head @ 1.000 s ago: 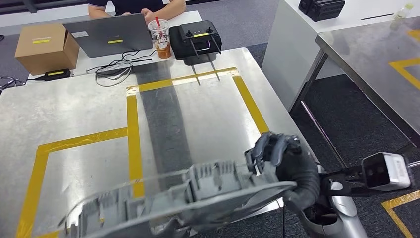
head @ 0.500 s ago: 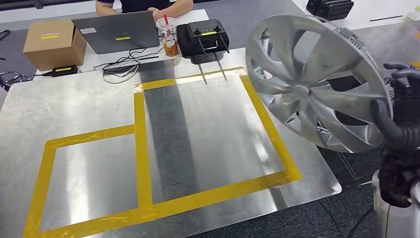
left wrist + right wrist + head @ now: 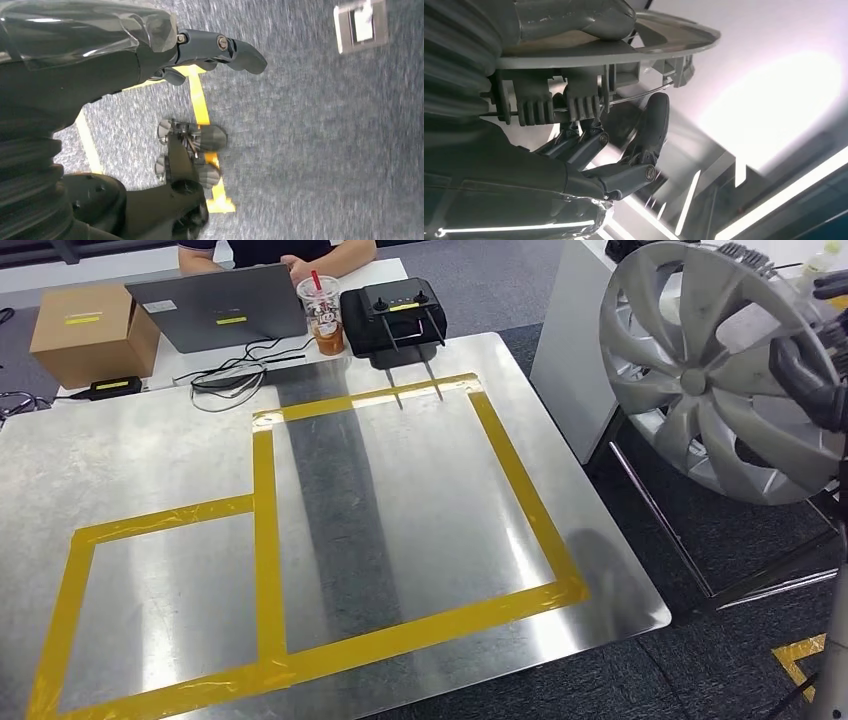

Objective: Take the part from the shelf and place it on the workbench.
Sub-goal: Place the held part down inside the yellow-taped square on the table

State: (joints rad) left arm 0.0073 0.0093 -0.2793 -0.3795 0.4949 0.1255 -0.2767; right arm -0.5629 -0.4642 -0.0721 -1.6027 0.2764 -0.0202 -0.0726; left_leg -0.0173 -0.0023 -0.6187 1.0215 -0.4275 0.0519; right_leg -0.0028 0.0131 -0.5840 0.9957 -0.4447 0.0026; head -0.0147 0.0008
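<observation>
While gripped at its rim, the hubcap [image 3: 712, 375] stands upright, right of the bench [image 3: 150, 460].
Right hand [image 3: 815, 375] clasps it; left hand [image 3: 200, 65] hangs loosely curled, holding nothing.

Silver hubcap [image 3: 715, 380], yellow tape [image 3: 265, 540] — steel workbench [image 3: 150, 455], brown box [image 3: 85, 335]

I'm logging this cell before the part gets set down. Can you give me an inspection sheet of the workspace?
Surface: steel workbench with yellow tape outlines; nothing seen lying inside them.
Job's things: silver hubcap held in the air beyond the bench's right edge, face toward the camera.
Clutter: cardboard box, laptop, iced drink cup, black controller on the far table.
Hands: right hand grips the hubcap's rim; left hand hangs above the carpet, holding nothing.
Cables: black leads by the laptop.
Surroundings: a person seated behind the laptop; second steel table at right.
</observation>
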